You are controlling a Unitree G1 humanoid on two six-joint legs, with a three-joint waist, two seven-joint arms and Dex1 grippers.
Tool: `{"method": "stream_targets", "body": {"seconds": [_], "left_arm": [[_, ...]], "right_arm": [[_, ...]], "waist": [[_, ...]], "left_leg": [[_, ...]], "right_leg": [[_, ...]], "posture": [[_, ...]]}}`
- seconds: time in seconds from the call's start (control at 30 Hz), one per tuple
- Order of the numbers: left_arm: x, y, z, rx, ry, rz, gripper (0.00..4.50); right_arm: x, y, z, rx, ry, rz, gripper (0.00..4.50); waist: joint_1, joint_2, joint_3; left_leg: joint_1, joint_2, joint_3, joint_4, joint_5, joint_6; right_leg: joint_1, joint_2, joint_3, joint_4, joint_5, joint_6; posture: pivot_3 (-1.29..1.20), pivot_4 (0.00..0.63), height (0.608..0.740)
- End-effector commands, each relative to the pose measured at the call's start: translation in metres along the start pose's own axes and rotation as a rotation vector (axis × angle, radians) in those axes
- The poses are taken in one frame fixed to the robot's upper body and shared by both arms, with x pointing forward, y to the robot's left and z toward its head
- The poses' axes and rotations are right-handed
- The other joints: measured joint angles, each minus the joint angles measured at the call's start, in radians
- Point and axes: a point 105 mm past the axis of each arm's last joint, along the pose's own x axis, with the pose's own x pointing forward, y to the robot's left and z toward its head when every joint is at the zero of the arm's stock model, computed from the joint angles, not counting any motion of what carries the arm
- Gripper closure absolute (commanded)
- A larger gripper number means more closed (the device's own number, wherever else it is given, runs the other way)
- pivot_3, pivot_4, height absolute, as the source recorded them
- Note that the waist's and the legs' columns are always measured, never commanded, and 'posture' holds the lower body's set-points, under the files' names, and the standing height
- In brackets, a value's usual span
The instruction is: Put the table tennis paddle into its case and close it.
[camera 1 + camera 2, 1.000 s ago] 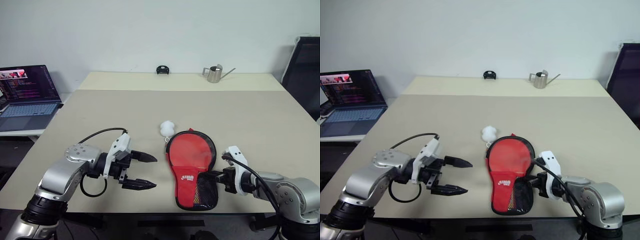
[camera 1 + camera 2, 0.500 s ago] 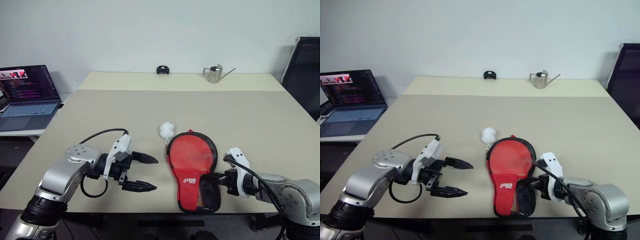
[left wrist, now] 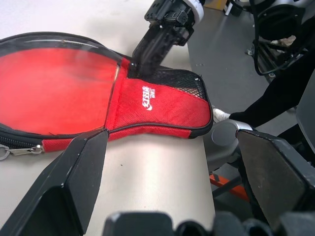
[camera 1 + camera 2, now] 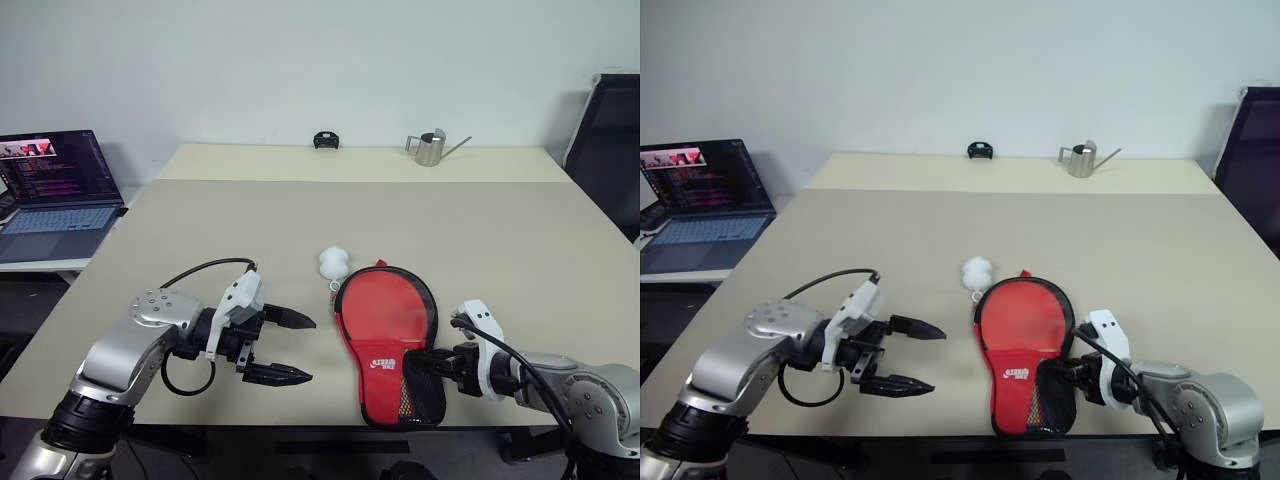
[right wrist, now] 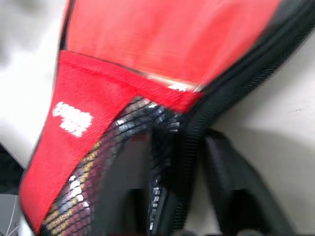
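While the case (image 4: 391, 340) lay red side up at the table's (image 4: 500, 240) near edge, we saw it sit slightly more slanted than before; our right gripper (image 4: 432, 362) loosened at its mesh end, the left gripper (image 4: 292, 347) hovering spread wide.

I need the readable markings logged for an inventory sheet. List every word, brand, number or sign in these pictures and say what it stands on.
White logo on the red case: two short lines of white lettering, too blurred to read.
Laptop screen: rows of coloured text, too small to read.
Small black object and metal watering can at the table's far edge: no marking can be made out.
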Motion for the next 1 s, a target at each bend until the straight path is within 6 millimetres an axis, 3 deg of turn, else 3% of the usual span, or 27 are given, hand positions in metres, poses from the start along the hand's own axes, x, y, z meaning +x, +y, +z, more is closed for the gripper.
{"method": "stream_targets", "body": {"seconds": [0.03,0.17,0.37,0.6,0.73,0.9,1.0], "left_arm": [[-0.002,0.000,0.001,0.024,0.009,0.006,0.00],[-0.002,0.000,0.000,0.024,0.007,0.008,0.00],[-0.001,0.003,0.000,0.028,-0.004,0.022,0.00],[0.009,0.018,0.011,0.065,-0.037,0.081,0.00],[0.019,0.030,0.017,0.112,-0.038,0.129,0.00],[0.040,0.054,0.024,0.156,-0.046,0.223,0.00],[0.069,0.062,0.029,0.162,-0.072,0.225,0.00]], "right_arm": [[-0.004,0.004,-0.005,0.011,-0.011,0.010,1.49],[-0.015,0.005,-0.001,0.003,-0.044,0.022,0.20],[-0.047,0.006,0.013,-0.059,-0.127,0.081,0.20],[-0.066,0.028,0.030,-0.137,-0.200,0.260,0.09],[-0.066,0.022,0.047,-0.222,-0.233,0.200,0.09],[-0.064,0.017,0.066,-0.271,-0.271,0.168,0.09],[-0.063,0.016,0.077,-0.304,-0.304,0.157,0.09]], "waist": [[0.000,0.000,0.000],[0.000,0.000,0.000],[0.003,0.000,0.000],[0.003,0.000,0.001],[0.003,-0.001,0.001],[0.005,-0.001,0.002],[0.006,-0.001,0.002]], "left_leg": [[0.000,0.000,0.000,0.000,0.000,0.000],[0.000,0.000,0.000,0.000,0.000,0.000],[0.000,0.000,0.000,0.000,0.000,0.000],[0.002,0.000,-0.001,0.000,0.000,0.000],[0.003,0.000,-0.001,0.000,0.000,0.000],[0.003,0.000,-0.001,0.000,0.000,0.000],[0.003,0.000,-0.001,0.000,0.000,0.000]], "right_leg": [[0.000,0.000,0.000,0.000,0.000,0.000],[0.000,0.000,0.000,0.000,0.000,0.000],[0.001,0.000,-0.001,0.000,0.000,0.000],[0.003,0.000,-0.001,0.000,0.000,0.000],[0.005,0.000,-0.001,0.000,0.000,0.000],[0.005,0.001,-0.001,-0.001,0.000,0.000],[0.005,0.000,-0.001,-0.001,0.000,0.000]], "posture": [[0.00,0.150,0.740],[0.00,0.150,0.740],[0.00,0.150,0.740],[0.00,0.150,0.740],[0.00,0.150,0.740],[0.00,0.150,0.740],[0.00,0.150,0.740]]}}
